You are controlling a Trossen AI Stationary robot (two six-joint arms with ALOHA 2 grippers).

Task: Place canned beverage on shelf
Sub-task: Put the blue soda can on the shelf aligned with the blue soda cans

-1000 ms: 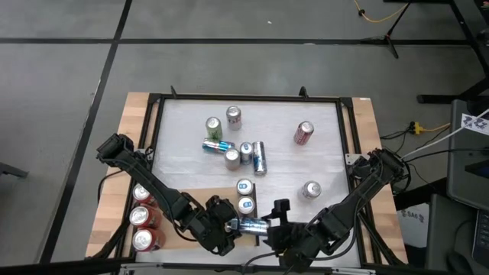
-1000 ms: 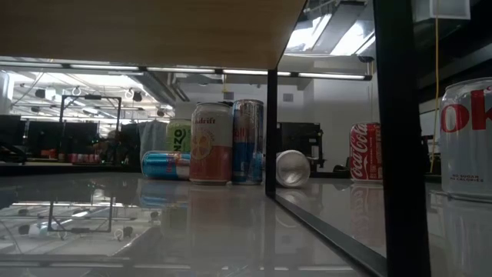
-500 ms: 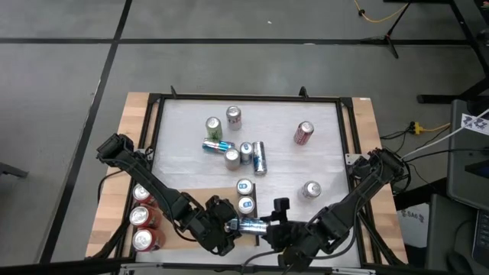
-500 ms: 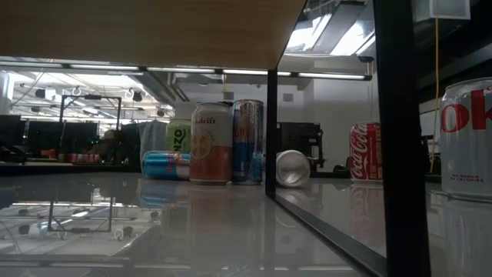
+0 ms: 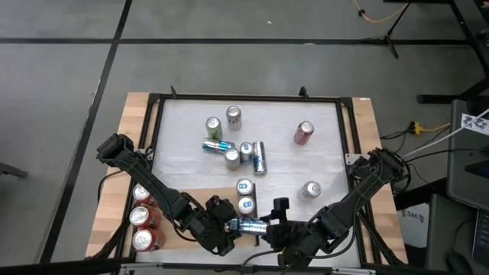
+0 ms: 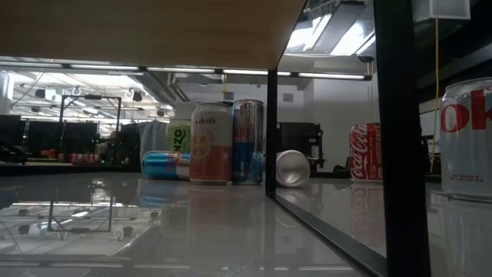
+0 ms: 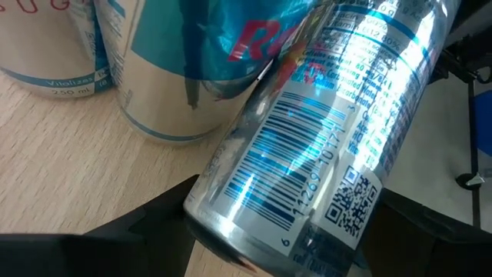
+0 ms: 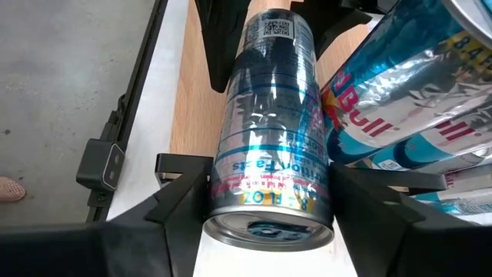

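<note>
A silver-and-blue beverage can (image 5: 250, 225) lies on its side between my two grippers, over the near right corner of the light-brown shelf (image 5: 195, 197). My left gripper (image 5: 229, 227) is shut on one end and my right gripper (image 5: 267, 228) on the other. The can fills the left wrist view (image 7: 307, 138) and the right wrist view (image 8: 273, 131). Two blue-topped cans (image 5: 244, 195) stand upright on the shelf just beyond it. Whether the held can touches the shelf cannot be told. My left gripper pinches the can's base end (image 7: 254, 231), beside the barcode, between its two fingers (image 7: 146, 227). The fingers slant down from the table's left and lie across the can. The can stays on its side. My right gripper pinches the can's top end (image 8: 231, 196), the one with the pull tab, between its two fingers (image 8: 181, 204). The fingers slant down from the table's right and lie across the can. The can runs away from this gripper toward my left gripper's fingers (image 8: 219, 61).
Three red cans (image 5: 141, 216) stand at the shelf's left end. Several more cans stand or lie on the white table (image 5: 321, 153) farther back, among them a red one (image 5: 304, 133) and a cluster (image 5: 241, 149). A black frame (image 5: 344, 145) rims the table.
</note>
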